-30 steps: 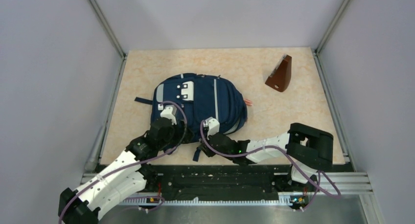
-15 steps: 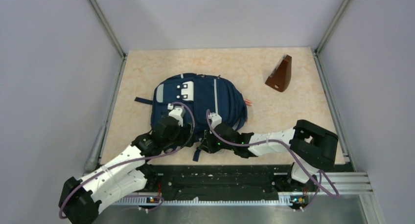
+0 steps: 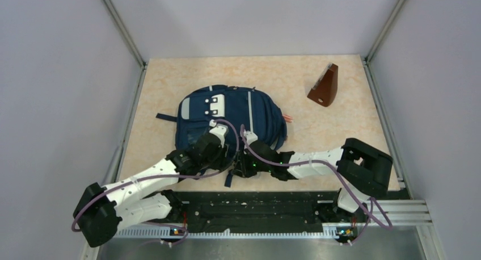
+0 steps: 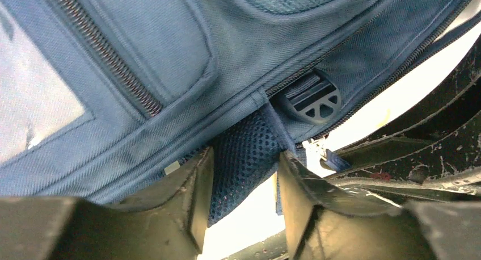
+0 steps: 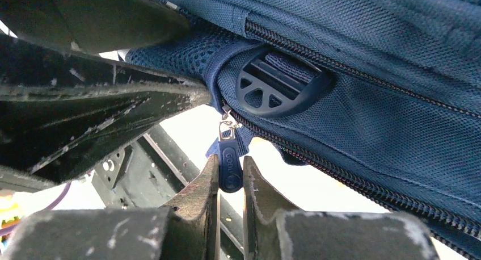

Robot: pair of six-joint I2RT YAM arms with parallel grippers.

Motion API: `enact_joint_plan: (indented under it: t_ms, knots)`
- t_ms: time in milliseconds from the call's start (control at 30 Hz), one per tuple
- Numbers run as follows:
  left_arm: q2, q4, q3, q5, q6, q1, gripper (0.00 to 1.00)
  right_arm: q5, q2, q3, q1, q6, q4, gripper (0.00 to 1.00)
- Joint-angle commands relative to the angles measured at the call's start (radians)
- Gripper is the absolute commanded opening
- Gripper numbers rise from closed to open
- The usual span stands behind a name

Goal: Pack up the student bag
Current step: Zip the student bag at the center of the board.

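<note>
Backpack first: the student bag (image 3: 227,121) lay flat on the tabletop (image 3: 272,78), left of centre. Its navy front with the white pocket patches faced up, and its near edge sat right in front of both your arms. Your left tool (image 4: 241,169) stood partly open at that near edge, its 2 fingers on either side of the bag's mesh side pocket. From the wrist view you could not tell whether the pads were pressing the mesh. Your right tool (image 5: 230,177) was closed almost fully, pinching the blue zipper pull (image 5: 229,158) that hung from a slider on the bag's zip. Just above that pull sat a dark round plastic buckle (image 5: 278,84) with webbing threaded through it. In the overhead view both tools sat close together at the bag's near edge. Well apart from the bag, toward the far right corner, a brown wedge-shaped object (image 3: 324,87) stood on the tabletop. A small pinkish tip (image 3: 288,118) poked out at the bag's right side, too small to name.
</note>
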Motion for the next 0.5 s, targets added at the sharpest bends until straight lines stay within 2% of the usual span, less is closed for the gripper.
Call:
enact_joint_plan:
  t_ms: [0, 33, 167, 467]
  knots:
    - [0.075, 0.031, 0.055, -0.031, 0.011, -0.018, 0.40, -0.003, -0.060, 0.041, -0.007, 0.024, 0.038, 0.00]
    - [0.093, 0.030, 0.062, -0.032, 0.009, -0.023, 0.29, 0.013, -0.064, 0.032, -0.006, 0.029, 0.044, 0.00]
    - [0.151, 0.011, 0.089, -0.060, -0.001, -0.040, 0.02, 0.108, -0.095, -0.008, -0.007, 0.058, 0.065, 0.00]
    - [0.114, -0.039, 0.109, -0.139, -0.043, -0.044, 0.00, 0.282, -0.181, -0.072, -0.018, 0.089, 0.050, 0.00]
